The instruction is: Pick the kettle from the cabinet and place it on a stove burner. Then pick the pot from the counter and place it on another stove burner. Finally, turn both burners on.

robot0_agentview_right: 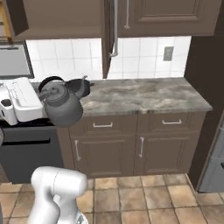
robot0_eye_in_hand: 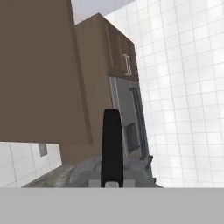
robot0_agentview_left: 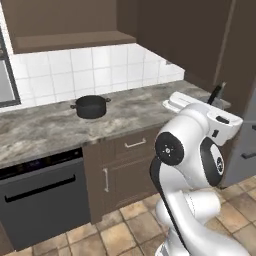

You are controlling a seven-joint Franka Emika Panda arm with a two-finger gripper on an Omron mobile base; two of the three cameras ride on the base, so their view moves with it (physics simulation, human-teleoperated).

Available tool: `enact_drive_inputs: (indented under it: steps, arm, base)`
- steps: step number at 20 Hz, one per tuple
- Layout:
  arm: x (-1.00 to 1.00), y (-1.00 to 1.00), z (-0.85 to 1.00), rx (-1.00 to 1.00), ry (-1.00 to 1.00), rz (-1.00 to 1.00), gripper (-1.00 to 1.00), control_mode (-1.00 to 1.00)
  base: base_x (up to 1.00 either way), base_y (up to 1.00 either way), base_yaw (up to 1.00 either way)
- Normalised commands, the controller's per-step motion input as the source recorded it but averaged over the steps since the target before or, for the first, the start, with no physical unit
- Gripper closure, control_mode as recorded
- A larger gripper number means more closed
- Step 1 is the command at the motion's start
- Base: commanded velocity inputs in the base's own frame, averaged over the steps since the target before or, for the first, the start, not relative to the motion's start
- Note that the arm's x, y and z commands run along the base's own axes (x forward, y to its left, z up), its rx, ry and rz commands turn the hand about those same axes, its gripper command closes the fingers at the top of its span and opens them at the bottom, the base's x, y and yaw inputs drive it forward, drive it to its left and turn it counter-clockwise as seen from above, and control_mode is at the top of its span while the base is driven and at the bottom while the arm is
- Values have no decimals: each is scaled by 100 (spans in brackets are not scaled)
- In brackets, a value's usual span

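My gripper (robot0_agentview_right: 40, 91) is shut on the black arched handle of the grey kettle (robot0_agentview_right: 62, 106), which hangs tilted in the air in front of the counter (robot0_agentview_right: 144, 94). In the left base view the gripper (robot0_agentview_left: 216, 98) is at the right, with a strip of black handle above the white hand. The hand view has the kettle handle (robot0_eye_in_hand: 112, 146) upright between the fingertips and the grey kettle body (robot0_eye_in_hand: 85, 173) below. The charcoal pot (robot0_agentview_left: 91, 106) stands on the counter (robot0_agentview_left: 45, 127) near the tiles; it is also the pot (robot0_agentview_right: 83, 86) partly behind the kettle. The open cabinet (robot0_agentview_left: 75, 41) hangs above. The stove burners are out of view.
A dark dishwasher front (robot0_agentview_left: 42, 197) sits under the counter at the left, with drawer-fronted base cabinets (robot0_agentview_right: 131, 148) beside it. An open cabinet door (robot0_agentview_right: 107, 39) juts out above the counter. A microwave (robot0_agentview_right: 15, 59) hangs at the left and a grey fridge (robot0_agentview_left: 245, 150) stands at the right.
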Motion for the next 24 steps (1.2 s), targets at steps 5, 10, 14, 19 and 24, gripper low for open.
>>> enact_drive_inputs:
  steps: [5, 10, 14, 19, 24]
  arm:
    - [0, 0, 0, 0, 0, 0, 100, 100]
    - [0, 0, 0, 0, 0, 0, 100, 100]
    - [0, 0, 0, 0, 0, 0, 100, 100]
    - [0, 0, 0, 0, 0, 0, 100, 100]
    - [0, 0, 0, 0, 0, 0, 100, 100]
  base:
    - [-66, 3, -41]
    - [-60, 0, -44]
    - [-57, 0, -44]
    - [-55, 0, -44]
    - [-58, 0, -45]
